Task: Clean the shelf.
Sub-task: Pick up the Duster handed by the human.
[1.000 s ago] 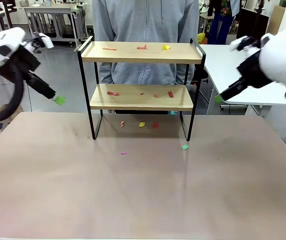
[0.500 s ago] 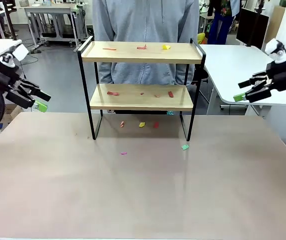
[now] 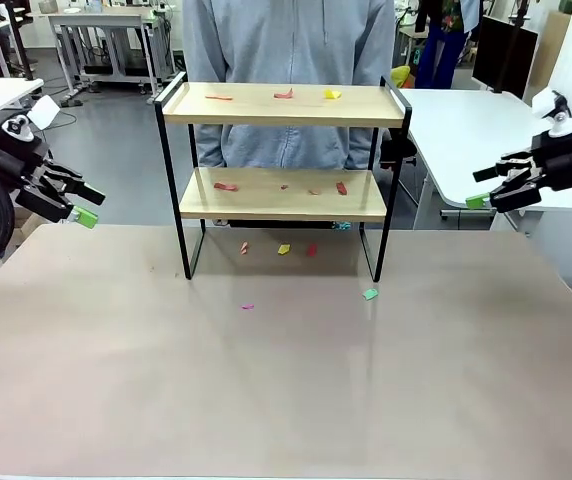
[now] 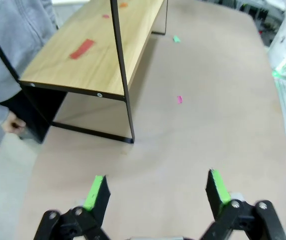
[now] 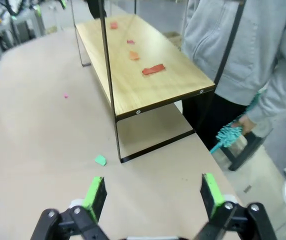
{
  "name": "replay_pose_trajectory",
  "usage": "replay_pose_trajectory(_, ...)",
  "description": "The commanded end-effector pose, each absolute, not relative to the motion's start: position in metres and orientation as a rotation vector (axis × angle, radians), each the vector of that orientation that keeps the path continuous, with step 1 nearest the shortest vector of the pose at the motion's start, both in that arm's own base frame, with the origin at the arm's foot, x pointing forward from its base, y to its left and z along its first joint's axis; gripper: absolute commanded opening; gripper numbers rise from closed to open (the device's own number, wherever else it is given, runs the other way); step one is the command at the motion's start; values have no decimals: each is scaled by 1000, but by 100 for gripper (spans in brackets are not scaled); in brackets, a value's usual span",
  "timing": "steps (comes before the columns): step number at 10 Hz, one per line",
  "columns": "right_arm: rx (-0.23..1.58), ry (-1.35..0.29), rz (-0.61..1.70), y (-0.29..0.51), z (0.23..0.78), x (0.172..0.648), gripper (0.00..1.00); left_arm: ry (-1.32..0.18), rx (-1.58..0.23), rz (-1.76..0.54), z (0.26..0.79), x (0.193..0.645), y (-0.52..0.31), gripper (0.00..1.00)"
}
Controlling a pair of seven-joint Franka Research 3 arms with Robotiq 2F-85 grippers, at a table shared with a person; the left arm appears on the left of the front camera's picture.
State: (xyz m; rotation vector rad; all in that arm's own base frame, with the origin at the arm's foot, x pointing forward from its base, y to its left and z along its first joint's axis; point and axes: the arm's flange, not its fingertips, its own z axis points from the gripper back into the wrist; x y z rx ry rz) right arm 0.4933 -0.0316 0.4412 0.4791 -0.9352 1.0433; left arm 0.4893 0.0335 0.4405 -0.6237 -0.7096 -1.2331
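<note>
Left tool (image 3: 91, 205) and right tool (image 3: 479, 188) both spread, empty. The shelf (image 3: 266, 108) stood mid-bench (image 3: 286, 380) between them — long axis running tool to tool, inward of each; neither looked clearly nearer. Scraps (image 3: 226, 186) lay on its boards.

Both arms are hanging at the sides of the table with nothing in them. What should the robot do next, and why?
Probably reach the right gripper toward the teal duster in the person's hand: its fingers are open and empty, and scraps lie on both boards of the shelf.
</note>
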Motion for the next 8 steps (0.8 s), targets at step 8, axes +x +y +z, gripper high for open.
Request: replay_pose_trajectory(8,860,-1130,960,-126,391,587,100,-1164,-1003,-1159,399,559,122,100)
